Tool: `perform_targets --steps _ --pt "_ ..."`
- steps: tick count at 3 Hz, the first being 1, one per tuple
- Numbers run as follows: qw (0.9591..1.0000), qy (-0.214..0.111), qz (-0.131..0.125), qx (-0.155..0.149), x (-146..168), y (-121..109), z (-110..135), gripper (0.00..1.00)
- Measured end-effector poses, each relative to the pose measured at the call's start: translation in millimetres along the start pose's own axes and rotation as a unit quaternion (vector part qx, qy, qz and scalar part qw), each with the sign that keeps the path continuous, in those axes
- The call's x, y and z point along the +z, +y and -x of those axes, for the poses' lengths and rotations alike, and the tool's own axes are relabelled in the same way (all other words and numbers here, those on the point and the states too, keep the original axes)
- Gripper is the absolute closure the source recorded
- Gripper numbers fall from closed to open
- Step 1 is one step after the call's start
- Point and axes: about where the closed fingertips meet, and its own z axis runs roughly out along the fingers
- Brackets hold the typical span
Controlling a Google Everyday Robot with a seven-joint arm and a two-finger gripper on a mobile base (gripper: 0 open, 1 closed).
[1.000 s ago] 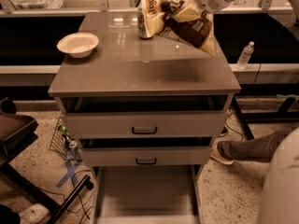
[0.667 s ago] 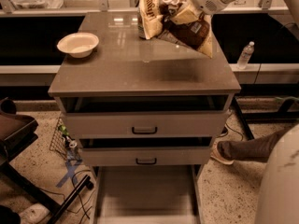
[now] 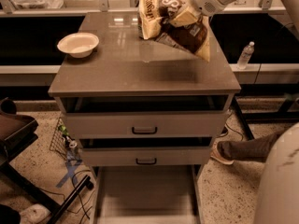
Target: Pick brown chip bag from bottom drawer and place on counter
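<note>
The brown chip bag (image 3: 175, 24), dark brown with tan edges and white lettering, hangs tilted above the far right part of the counter (image 3: 140, 64). My gripper (image 3: 184, 14) comes in from the upper right and is opening at the bag near its middle. The bag's lower corner hangs low over the counter's right side; I cannot tell if it touches. The bottom drawer (image 3: 145, 195) is pulled out at the bottom of the view, and its flat grey floor shows nothing in it.
A white bowl (image 3: 78, 44) sits on the counter's far left. The two upper drawers (image 3: 145, 125) with black handles stand slightly open. A water bottle (image 3: 245, 55) stands to the right, a person's leg and shoe (image 3: 243, 150) beside the cabinet, a black chair (image 3: 18, 139) at left.
The gripper has stayed in place and is opening. The drawers and bowl have not moved.
</note>
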Motion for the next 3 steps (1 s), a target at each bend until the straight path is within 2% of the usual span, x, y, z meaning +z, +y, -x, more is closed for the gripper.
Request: perform_targets --steps 1,2,3 --pt "1.0000 -0.001 0.003 0.000 3.3 1.3 0.4 0.10" --pt "1.0000 -0.001 0.005 0.000 5.8 2.3 0.6 0.00" --pt "1.0000 -0.001 0.005 0.000 5.9 2.4 0.6 0.00"
